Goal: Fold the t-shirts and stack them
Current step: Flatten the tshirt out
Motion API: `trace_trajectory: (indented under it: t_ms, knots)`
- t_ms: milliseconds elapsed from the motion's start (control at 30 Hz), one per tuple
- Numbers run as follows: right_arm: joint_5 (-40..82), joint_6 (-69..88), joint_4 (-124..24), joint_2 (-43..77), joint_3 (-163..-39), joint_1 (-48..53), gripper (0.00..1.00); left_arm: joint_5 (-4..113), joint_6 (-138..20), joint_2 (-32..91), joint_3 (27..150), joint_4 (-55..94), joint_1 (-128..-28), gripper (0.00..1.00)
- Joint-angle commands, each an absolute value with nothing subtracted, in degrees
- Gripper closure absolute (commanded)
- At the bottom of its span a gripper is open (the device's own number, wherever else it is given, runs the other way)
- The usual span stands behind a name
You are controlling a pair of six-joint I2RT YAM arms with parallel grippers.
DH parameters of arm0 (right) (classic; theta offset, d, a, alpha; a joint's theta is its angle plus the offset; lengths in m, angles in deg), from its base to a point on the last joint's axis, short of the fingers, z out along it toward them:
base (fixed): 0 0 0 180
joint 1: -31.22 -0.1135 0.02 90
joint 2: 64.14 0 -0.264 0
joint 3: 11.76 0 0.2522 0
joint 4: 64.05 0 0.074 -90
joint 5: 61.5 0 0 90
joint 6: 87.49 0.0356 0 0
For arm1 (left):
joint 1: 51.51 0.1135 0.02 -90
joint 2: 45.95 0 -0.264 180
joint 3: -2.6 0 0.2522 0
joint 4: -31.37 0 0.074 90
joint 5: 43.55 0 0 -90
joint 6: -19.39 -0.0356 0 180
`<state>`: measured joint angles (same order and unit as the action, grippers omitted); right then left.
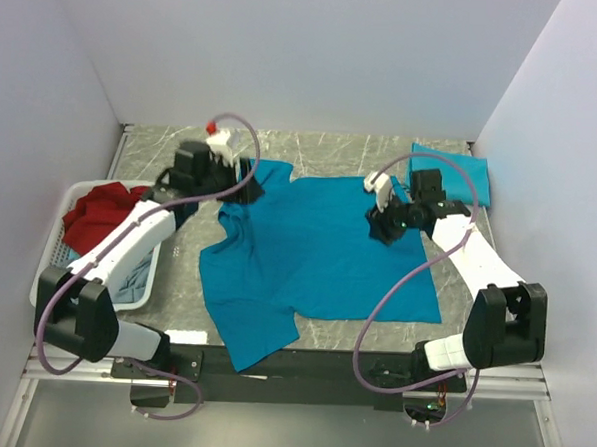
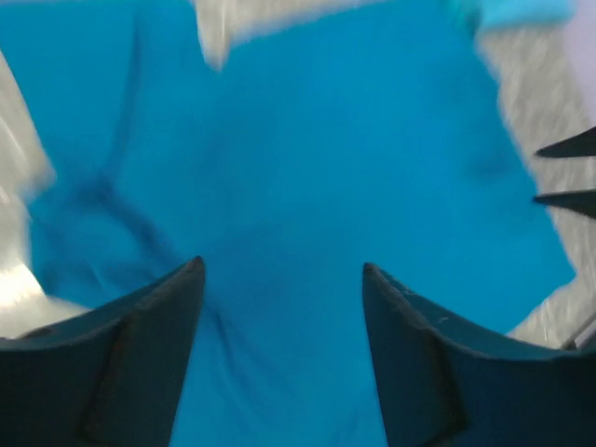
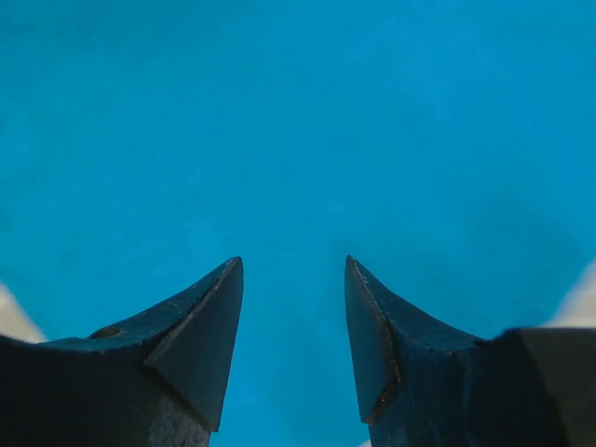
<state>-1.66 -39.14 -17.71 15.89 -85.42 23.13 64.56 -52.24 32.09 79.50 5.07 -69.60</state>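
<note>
White arms (image 1: 127,240), mauve cables (image 1: 357,352) — black pointed pincers (image 2: 284,270) (image 3: 293,265)

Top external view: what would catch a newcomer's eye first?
A teal t-shirt lies spread in the middle, left gripper and right gripper open over its far part. A folded teal shirt sits far right; a red shirt lies in the white basket at left.

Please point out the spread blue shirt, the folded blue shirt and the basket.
Spread shirt (image 1: 322,250), top view, middle of its body.
Folded shirt (image 1: 476,178), top view, its right part.
Basket (image 1: 149,281), top view, its right wall.
</note>
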Motion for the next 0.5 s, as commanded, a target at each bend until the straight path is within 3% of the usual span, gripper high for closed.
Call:
trace_trajectory:
  t_ms: [0,233,467]
  knots:
    - [-5.42,-39.95,-15.92,13.56,-82.57,24.8,0.46,66.58,-47.16,30.0,70.89,2.57,-70.49,0.3]
    - [-6.39,-50.1,-7.68,13.38,-80.03,26.92,0.48,61.22,-39.08,22.61,61.29,-2.34,-79.45,0.32]
    - [-9.03,-62.44,-8.72,7.84,-68.87,25.34,0.48,59.19,-35.11,26.2,57.76,0.72,-80.6,0.33]
